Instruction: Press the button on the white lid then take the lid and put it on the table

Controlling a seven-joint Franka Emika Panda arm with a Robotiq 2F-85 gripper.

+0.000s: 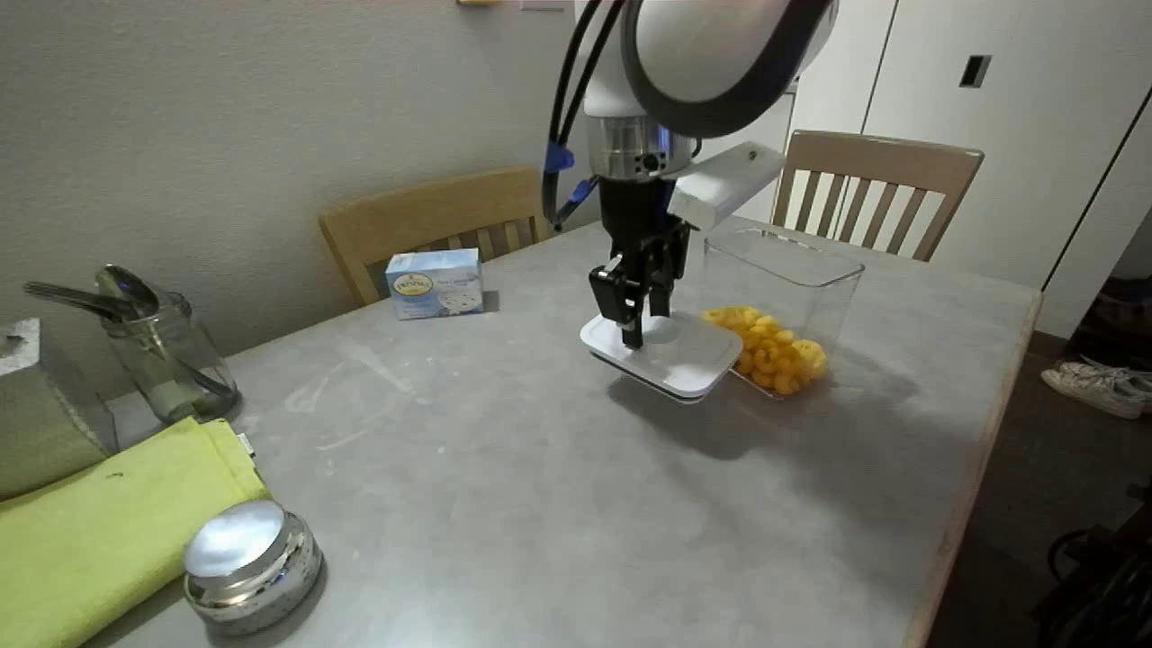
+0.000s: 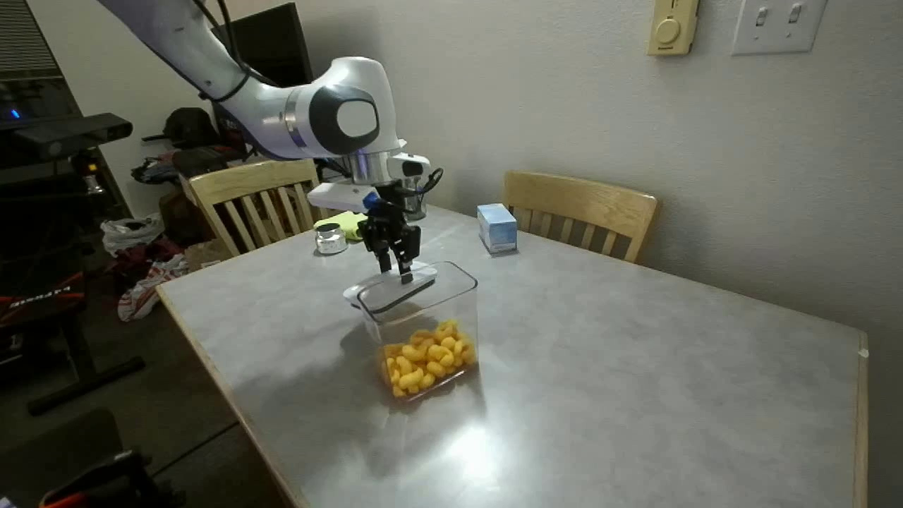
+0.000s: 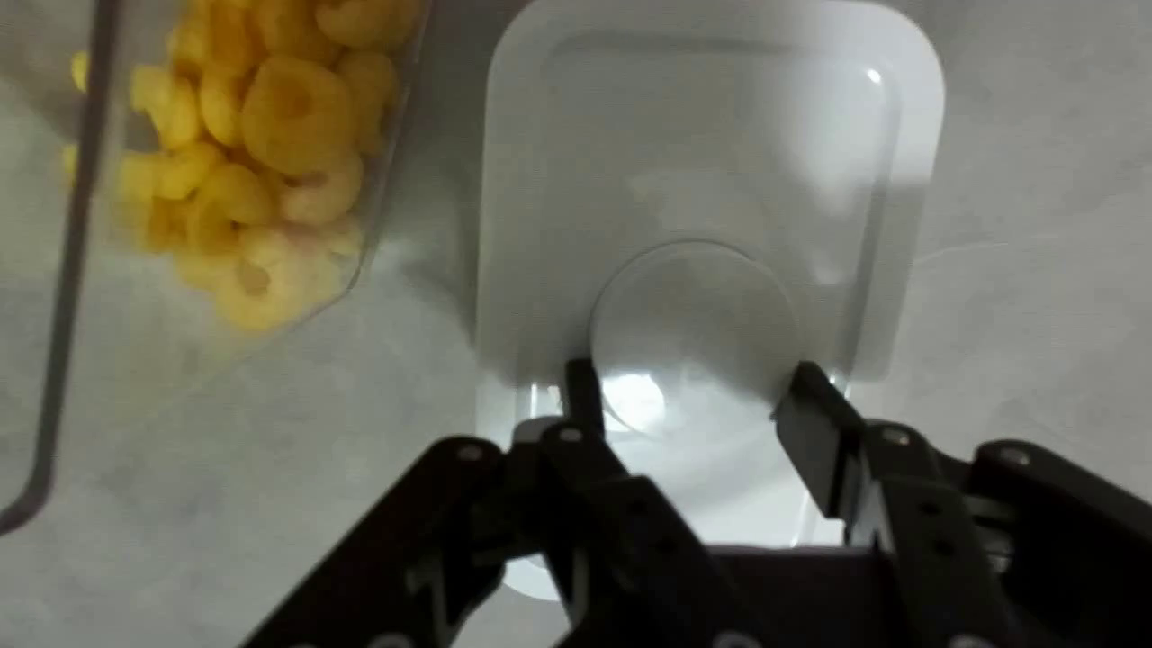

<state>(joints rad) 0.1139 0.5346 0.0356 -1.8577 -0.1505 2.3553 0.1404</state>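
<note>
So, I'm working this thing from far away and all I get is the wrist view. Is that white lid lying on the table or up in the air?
Observer: Up in the air: in an exterior view, the white lid hangs above the table, with a shadow below it.
Operator: And the see-through tub with the yellow snacks, is its top open?
Observer: Yes, in an exterior view its whole rim shows, with no cover on it.
Operator: Is anything else on the table, outside my picture?
Observer: Yes, a light-blue box stands near the edge, by a wooden chair.
</note>
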